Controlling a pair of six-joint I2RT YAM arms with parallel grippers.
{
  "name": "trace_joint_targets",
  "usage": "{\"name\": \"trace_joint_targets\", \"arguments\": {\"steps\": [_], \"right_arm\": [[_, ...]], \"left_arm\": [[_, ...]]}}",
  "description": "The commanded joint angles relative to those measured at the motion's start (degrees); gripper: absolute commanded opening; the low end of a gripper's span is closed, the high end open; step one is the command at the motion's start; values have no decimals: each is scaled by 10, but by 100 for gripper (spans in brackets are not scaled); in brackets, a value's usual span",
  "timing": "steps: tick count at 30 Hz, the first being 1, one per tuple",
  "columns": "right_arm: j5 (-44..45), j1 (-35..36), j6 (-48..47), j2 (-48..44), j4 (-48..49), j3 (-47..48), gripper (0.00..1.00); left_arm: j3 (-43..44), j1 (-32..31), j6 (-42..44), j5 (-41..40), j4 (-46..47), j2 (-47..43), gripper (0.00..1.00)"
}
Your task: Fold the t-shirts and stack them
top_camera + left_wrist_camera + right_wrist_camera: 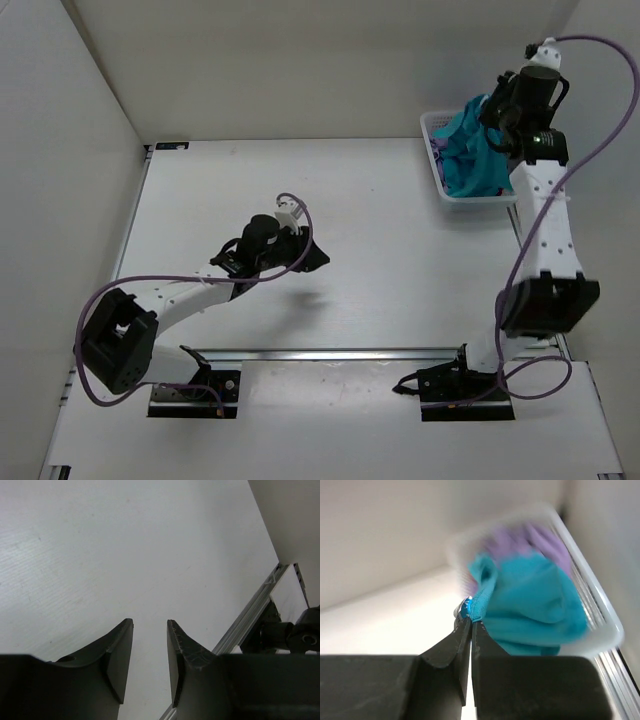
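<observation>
The right claw (469,617) is pinched tight on an edge of the teal shirt (535,605). The shirt lies heaped in the basket (600,615), at the upper right of the top view, on the far right corner of the desk (330,190). The right wrist view shows the lavender shirt (540,537) more plainly, behind the teal. The left claw (150,625) hangs part open, holding nothing, over bare desk left of centre, well apart from the basket.

2 white arms (545,225) with black joints (548,305), purple cables (170,281) and black wedge-fingered claws (150,623).
</observation>
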Motion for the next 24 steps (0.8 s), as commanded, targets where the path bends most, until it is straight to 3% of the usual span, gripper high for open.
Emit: {"name": "trace_joint_targets", "arguments": {"steps": [1,5,7,11,14,16,17,19,24], "right_arm": [[0,78,-14,-123,48,8,0],[-23,193,-29,-188,117,-12,0],[-10,274,-42,-183,105,42,0],[-32,367,-51,-139,75,174,0],[5,406,-71,-142,84,170,0],[-61,372,-32,-150,103,124,0],[-127,328,15,-157,121,85,0],[-179,279,71,-172,161,15,0],[-204,192,138,-196,255,-214,0]], "left_arm": [[36,23,-14,1,-23,-29,45],[37,72,-38,28,-20,-46,47],[36,91,-45,28,-29,-56,48],[13,122,-60,28,-39,-85,48],[-23,159,-83,45,-27,-122,51],[-40,178,-82,45,-29,-153,53],[-53,177,-82,42,-33,-158,53],[-63,159,-79,32,-41,-171,54],[-103,84,-44,-69,-87,-159,53]]}}
